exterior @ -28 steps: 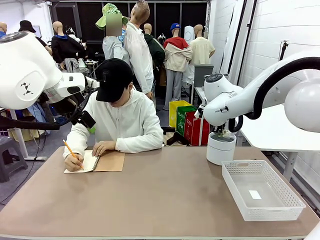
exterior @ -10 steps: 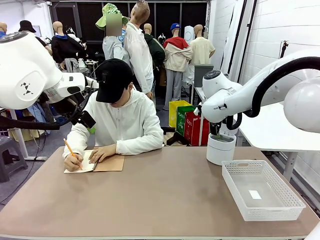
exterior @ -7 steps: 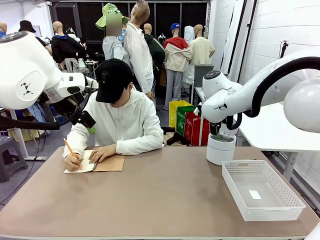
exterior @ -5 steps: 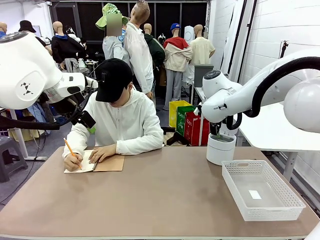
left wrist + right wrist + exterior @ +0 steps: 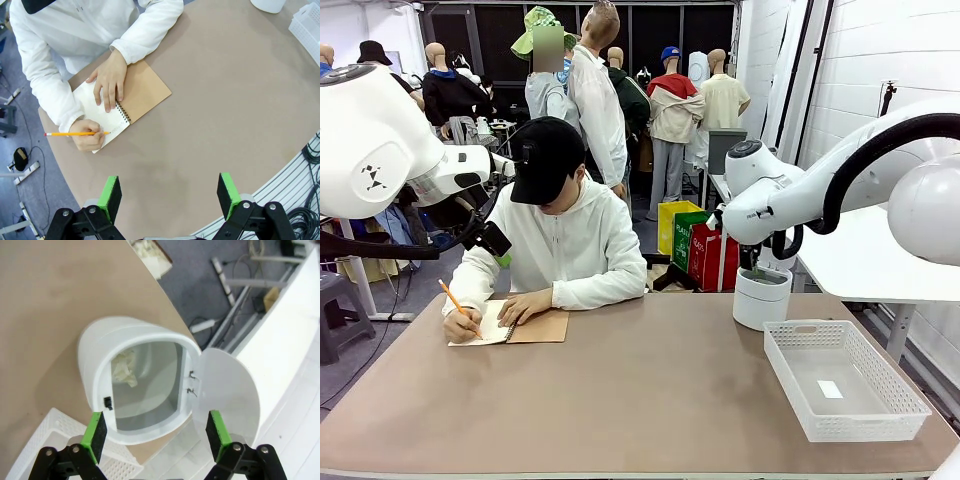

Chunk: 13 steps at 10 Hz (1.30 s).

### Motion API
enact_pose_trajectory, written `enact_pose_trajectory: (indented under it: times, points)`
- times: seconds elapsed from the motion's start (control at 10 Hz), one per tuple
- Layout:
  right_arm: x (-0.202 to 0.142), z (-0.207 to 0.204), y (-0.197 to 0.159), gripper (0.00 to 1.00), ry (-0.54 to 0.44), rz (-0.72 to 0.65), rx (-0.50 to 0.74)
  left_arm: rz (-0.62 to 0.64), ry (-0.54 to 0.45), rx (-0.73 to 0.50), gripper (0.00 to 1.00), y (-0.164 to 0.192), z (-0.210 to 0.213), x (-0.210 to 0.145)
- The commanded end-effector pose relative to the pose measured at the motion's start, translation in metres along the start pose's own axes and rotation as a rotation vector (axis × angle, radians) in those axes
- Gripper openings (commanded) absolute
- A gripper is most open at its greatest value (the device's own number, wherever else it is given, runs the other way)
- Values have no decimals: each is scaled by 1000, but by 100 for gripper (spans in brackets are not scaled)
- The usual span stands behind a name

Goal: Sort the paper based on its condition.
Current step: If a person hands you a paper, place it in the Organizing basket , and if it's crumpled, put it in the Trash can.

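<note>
A person at the far left writes with an orange pencil [image 5: 454,298] on the white page of a spiral notebook [image 5: 510,325] with a brown cover [image 5: 145,92]. That page is still bound, and a loose sheet of paper is out of view. My left gripper [image 5: 169,189] hangs open high above the table, nearer me than the notebook. Over a white lidded bin [image 5: 761,297] my right gripper [image 5: 156,432] is open. The bin's lid [image 5: 230,390] is swung aside, and a crumpled white wad [image 5: 125,371] lies inside.
A white slotted basket [image 5: 850,425] stands at the table's right with a small white slip [image 5: 830,389] on its floor. The person's other hand [image 5: 109,80] rests flat on the notebook. Bare brown tabletop [image 5: 640,400] spans the middle and front.
The person's pencil hand has shifted slightly left on the page. Since the earliest frame my right arm has eased a little up and left over the bin; its gripper has opened wide, and the left stays open.
</note>
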State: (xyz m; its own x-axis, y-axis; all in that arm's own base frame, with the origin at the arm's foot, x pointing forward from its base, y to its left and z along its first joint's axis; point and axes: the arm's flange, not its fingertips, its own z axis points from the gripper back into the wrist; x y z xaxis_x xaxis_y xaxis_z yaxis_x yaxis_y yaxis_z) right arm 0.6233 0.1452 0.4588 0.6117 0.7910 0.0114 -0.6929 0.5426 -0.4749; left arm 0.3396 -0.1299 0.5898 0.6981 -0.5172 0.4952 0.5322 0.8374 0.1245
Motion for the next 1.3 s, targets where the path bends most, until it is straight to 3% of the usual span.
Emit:
enact_pose_trajectory:
  times: [0.0, 0.3, 0.6, 0.9, 1.0, 1.2]
  points:
    - [0, 35, 15, 100, -144, 27, 108, -3, -2, 0, 100, 1, 1, 0]
    - [-1, 71, 45, 100, -270, 9, 196, -3, -2, 0, 100, 1, 1, 0]
    - [-30, 99, 79, 100, -442, -32, 287, -3, -2, 0, 100, 1, 1, 0]
    - [-32, 96, 88, 100, -444, 26, 251, -3, -2, 0, 100, 1, 1, 0]
    - [-23, 108, 86, 100, -431, -47, 280, -3, -2, 0, 100, 1, 1, 0]
    - [-23, 108, 86, 100, -431, -47, 280, -3, -2, 0, 100, 1, 1, 0]
